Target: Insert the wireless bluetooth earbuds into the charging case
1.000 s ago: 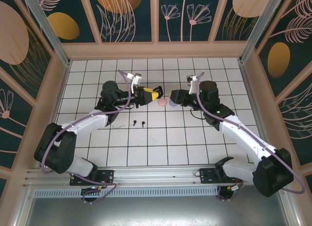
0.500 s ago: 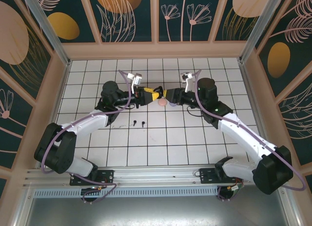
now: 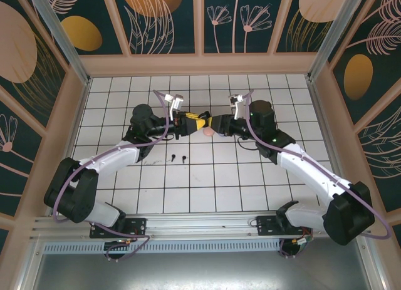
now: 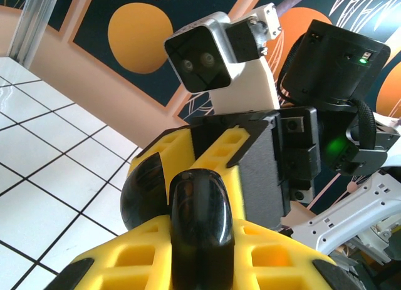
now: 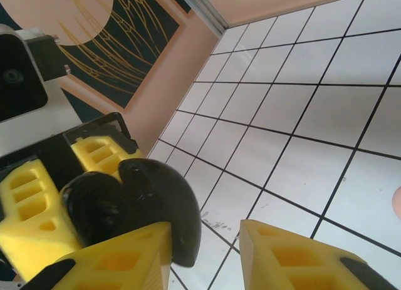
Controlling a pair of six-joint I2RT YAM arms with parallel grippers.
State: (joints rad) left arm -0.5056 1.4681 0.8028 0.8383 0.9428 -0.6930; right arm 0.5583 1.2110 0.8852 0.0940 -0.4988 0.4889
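Left gripper is clamped on the black case in mid-air. Right gripper has its fingers apart at the lid, perhaps touching it. Two black earbuds lie on the tiles, well apart from it: none inserted yet.

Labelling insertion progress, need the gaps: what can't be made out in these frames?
Black case interior: both wrist views show its glossy outside, so any earbud inside can't be told.
Black earbuds: top view, too small for orientation.
Pink disc: top view, partly under left pincer and right pincer.
Right pincer's fingers: right wrist view, cut off by bottom edge.
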